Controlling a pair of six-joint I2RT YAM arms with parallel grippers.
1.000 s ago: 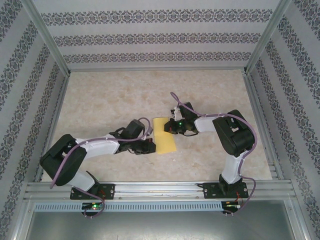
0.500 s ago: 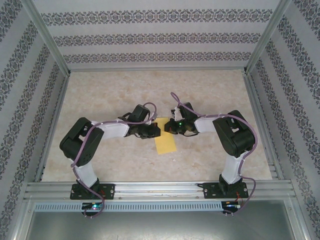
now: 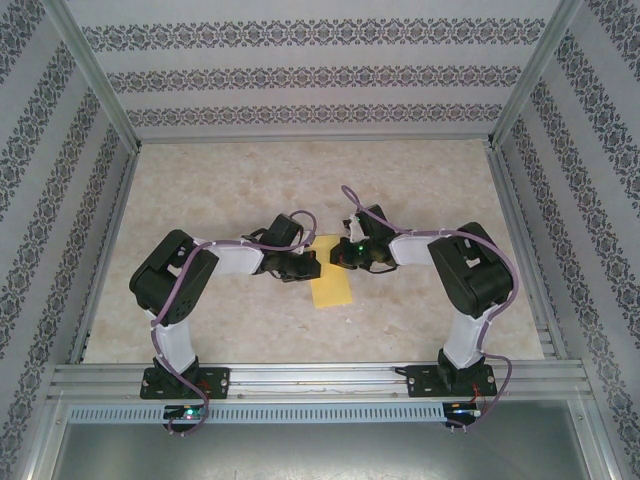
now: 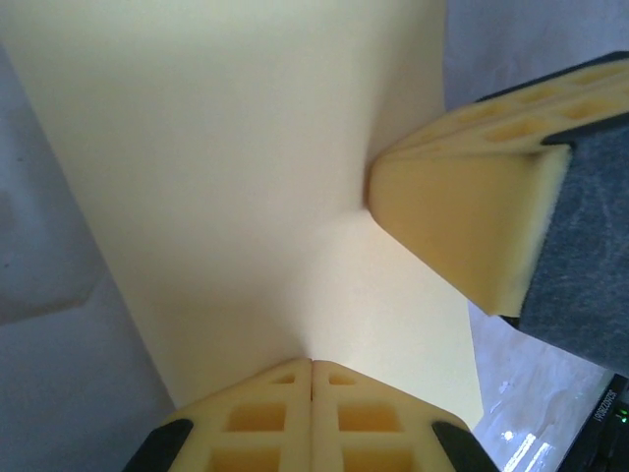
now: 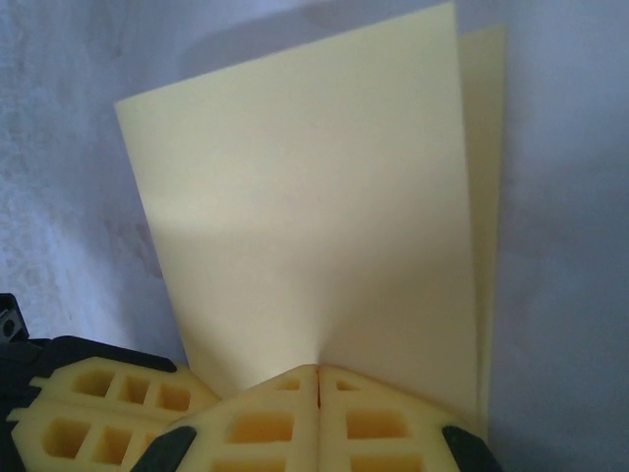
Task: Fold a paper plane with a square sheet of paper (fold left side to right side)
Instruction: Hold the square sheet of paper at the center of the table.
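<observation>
Robot lab test cell, aluminium frame, patterned wall panels, marbled tabletop

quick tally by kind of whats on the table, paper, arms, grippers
folded yellow sheet of paper: 1
robot arms: 2 (left arm, right arm)
grippers: 2 (left gripper, right gripper), both shut with their tips at the paper
total: 5

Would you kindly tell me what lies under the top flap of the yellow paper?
A second yellow layer peeks out along one edge of the square sheet of paper; the rest of it and the table beneath are covered.
</observation>
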